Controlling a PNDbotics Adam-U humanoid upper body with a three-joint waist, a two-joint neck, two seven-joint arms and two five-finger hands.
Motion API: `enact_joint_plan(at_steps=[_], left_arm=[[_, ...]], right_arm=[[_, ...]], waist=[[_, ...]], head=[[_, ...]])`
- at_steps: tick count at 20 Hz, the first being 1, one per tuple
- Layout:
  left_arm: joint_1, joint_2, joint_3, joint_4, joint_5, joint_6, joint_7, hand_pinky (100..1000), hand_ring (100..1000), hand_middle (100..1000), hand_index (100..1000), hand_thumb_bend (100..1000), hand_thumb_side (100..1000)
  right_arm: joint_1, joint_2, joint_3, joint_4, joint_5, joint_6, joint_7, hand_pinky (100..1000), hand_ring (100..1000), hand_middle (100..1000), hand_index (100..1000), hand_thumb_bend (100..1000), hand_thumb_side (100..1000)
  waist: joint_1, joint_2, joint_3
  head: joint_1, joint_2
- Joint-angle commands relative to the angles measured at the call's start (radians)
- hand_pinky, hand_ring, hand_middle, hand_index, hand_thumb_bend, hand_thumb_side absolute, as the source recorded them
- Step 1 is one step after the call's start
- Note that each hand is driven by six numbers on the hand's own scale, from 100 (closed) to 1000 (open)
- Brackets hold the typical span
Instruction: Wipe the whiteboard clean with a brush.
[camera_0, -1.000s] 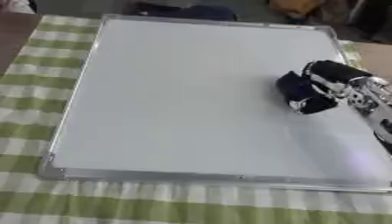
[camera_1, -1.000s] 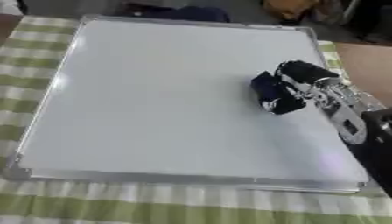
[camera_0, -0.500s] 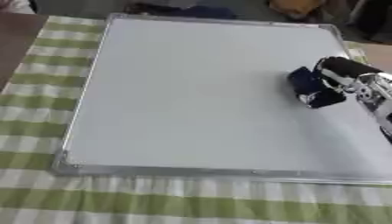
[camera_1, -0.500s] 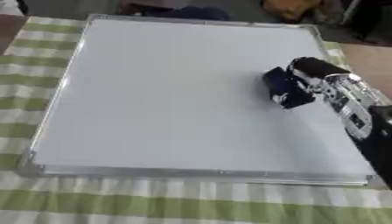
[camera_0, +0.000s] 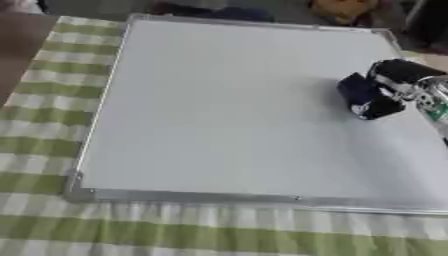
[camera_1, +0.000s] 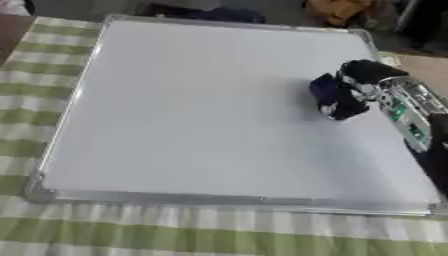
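Right hand (camera_1: 372, 80) on the whiteboard's (camera_1: 192, 105) right side, fingers (camera_1: 346, 107) wrapped round a dark blue brush (camera_1: 325, 92). Green checked cloth (camera_0: 52, 150) underneath. Dark things beyond the far edge.

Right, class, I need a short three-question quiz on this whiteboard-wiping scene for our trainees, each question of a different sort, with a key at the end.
1. True or false: the right hand is holding the brush against the whiteboard.
2. Multiple choice: where on the board is the brush? A) near the right edge, in the upper half; B) at the near left corner; C) dead centre.
3. Fill in: the board lies on a green and white ______ tablecloth.

Key:
1. True. Its fingers curl round the dark blue brush.
2. A.
3. Checked.

The left hand shows in neither view, and no marks can be made out on the board.
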Motion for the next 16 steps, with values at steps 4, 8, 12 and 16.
enact_joint_plan(at_steps=[4, 8, 12, 16], left_arm=[[-0.013, 0.019, 0.001, -0.019, -0.01, -0.007, -0.004, 503, 487, 490, 423, 100, 1000], [-0.011, 0.019, 0.0, -0.019, -0.011, -0.007, -0.004, 503, 487, 490, 423, 100, 1000], [-0.009, 0.019, 0.001, -0.019, -0.01, -0.005, -0.003, 504, 487, 491, 424, 100, 1000], [-0.008, 0.02, 0.001, -0.019, -0.007, -0.003, -0.001, 505, 488, 491, 425, 100, 1000]], right_arm=[[0.003, -0.024, -0.012, 0.064, 0.017, -0.006, 0.008, 178, 158, 220, 365, 100, 471], [0.001, -0.02, -0.011, 0.063, -0.068, -0.023, 0.06, 170, 151, 211, 360, 100, 461], [0.004, -0.025, -0.007, 0.023, -0.142, -0.035, 0.104, 162, 143, 200, 354, 100, 459], [0.025, -0.04, 0.006, -0.075, -0.213, -0.046, 0.138, 159, 141, 197, 352, 100, 462]], waist=[[0.005, 0.001, -0.003], [0.008, -0.001, -0.007], [0.013, -0.009, -0.013], [0.014, -0.02, -0.022]], head=[[0.002, -0.034], [0.005, -0.025], [0.008, -0.015], [0.015, -0.003]])
